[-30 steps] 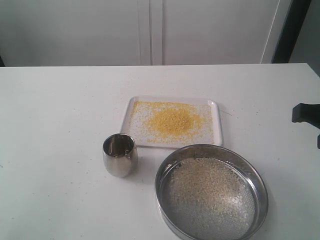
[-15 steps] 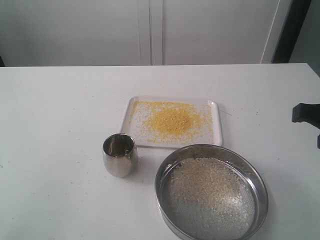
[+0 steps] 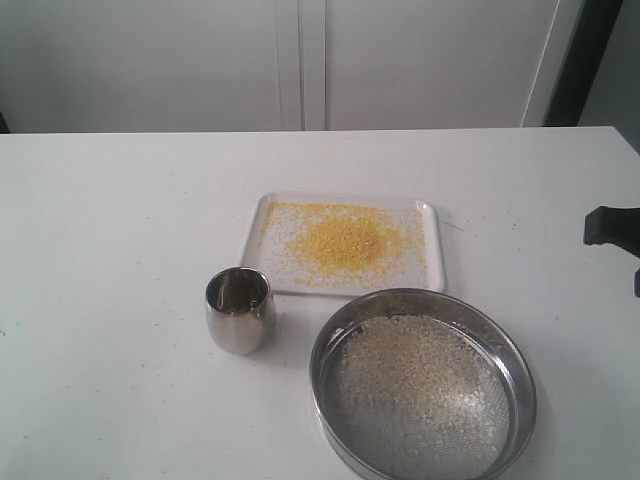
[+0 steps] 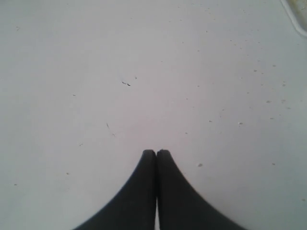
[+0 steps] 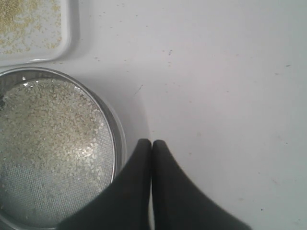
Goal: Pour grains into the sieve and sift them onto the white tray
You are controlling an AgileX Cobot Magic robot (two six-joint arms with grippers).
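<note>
Nearest, wide round steel sieve with pale off-white grains on its mesh; black right gripper pressed together near its wall, left gripper also closed, over bare white tabletop. Farther, white rectangular tray heaped with fine yellow grains. Could clip the sieve swinging sideways, scattering pale grains.

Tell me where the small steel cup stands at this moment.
In the exterior view the steel cup stands upright left of centre, just left of the sieve and near the lower left corner of the white tray.

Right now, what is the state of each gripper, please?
Left gripper: closed, holding nothing.
Right gripper: closed, holding nothing.
</note>
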